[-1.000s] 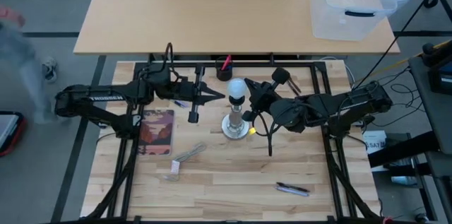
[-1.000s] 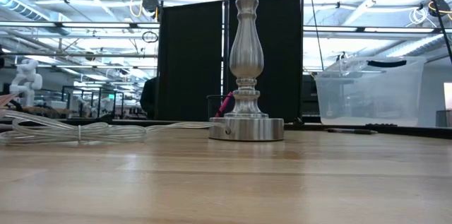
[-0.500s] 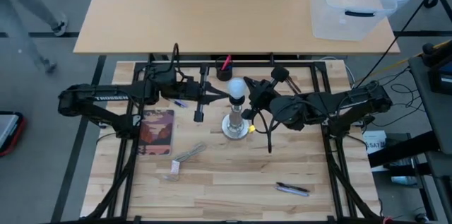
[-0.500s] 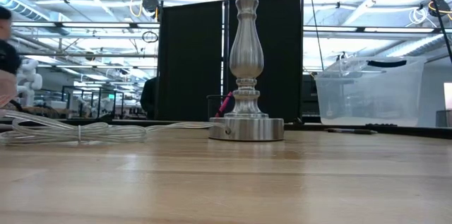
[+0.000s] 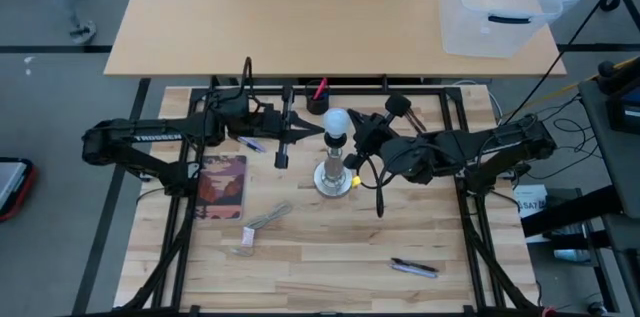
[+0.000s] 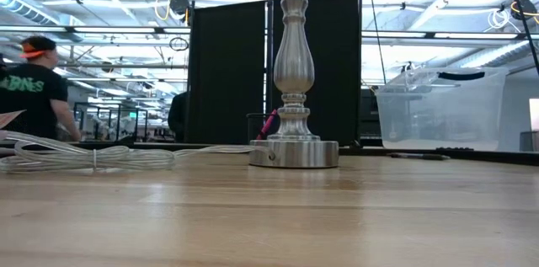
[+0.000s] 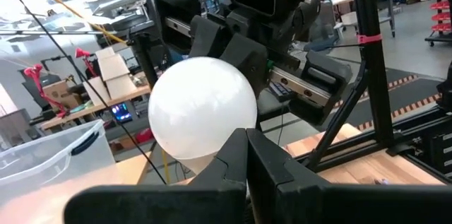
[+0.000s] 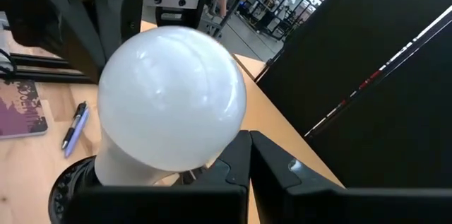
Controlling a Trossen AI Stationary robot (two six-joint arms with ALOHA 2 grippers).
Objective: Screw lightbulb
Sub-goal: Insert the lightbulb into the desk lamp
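**Bulb on the lamp, both grippers beside it**

I see the lightbulb (image 5: 336,125) sitting atop the lamp stand (image 6: 294,90) at mid-table. My left gripper (image 5: 318,135) has its fingers pressed together, tips just beside the globe. My right gripper (image 5: 350,138) is also pressed together, close on the bulb's other side, gripping nothing.

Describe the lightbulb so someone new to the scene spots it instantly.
Find the silvery lamp stand mid-table, between the two arms. The lightbulb sits atop its post: a frosted white globe, the only round white thing among dark grippers.
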